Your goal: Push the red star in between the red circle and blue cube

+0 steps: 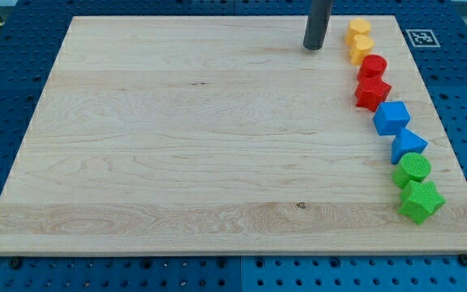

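Green star (421, 201); red star (372, 92) apparently upright.

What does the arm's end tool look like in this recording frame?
Only a straight, smooth, dark grey cylindrical rod shows, entering from the view's top. My tip is its blunt, flat lower end. No cables, markings or labels are visible on it; the arm above is out of frame.

Star (372, 93) sits btwn circle (373, 66) above and cube (391, 118) below, touching circle, prob. cube too; my tip (314, 47) upper-left.
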Available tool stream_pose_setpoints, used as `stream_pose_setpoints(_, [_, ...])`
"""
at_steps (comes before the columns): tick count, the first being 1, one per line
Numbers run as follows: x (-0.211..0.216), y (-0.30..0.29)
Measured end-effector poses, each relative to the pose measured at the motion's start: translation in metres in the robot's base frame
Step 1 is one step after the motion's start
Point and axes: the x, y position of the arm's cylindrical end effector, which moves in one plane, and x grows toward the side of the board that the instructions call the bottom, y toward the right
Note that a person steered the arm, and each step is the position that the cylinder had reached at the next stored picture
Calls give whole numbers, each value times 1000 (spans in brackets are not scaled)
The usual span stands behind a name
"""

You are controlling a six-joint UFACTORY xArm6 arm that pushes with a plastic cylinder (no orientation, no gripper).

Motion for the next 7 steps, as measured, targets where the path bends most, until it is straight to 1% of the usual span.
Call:
stream_pose_setpoints(1, [9, 0])
stream_pose_setpoints(3, [88, -1])
stream_pose_setpoints(5, [117, 4])
stream_pose_setpoints(6, [126, 9])
stream_pose_setpoints(7, [126, 14])
